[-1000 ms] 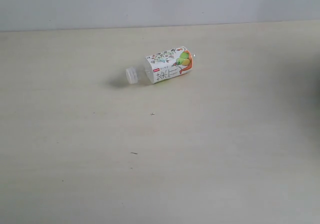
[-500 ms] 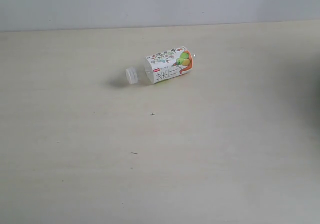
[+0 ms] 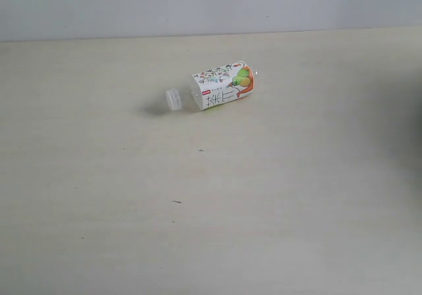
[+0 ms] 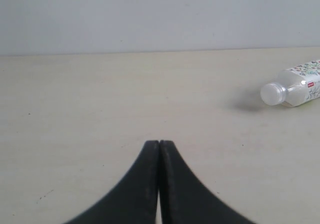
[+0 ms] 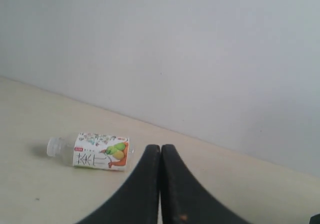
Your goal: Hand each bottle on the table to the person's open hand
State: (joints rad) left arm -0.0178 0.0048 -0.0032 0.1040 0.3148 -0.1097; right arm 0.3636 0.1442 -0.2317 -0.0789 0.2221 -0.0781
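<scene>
One bottle point(image 3: 216, 88), fruit-labelled, lies sideways at upper centre of the table point(image 3: 198, 209); contents unclear. The left gripper point(image 4: 159, 145) and right gripper point(image 5: 161, 149) are pinched together, empty.

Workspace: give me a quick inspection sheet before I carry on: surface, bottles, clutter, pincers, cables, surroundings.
Surface: pale table with a few tiny dark specks.
Job's things: one bottle with a white fruit label, lying on its side, cap on; no open hand seen.
Clutter: nothing seen.
Pincers: left pincer shut, empty; right pincer shut, empty; both apart from the bottle.
Cables: nothing seen.
Surroundings: plain grey wall behind the table.
</scene>
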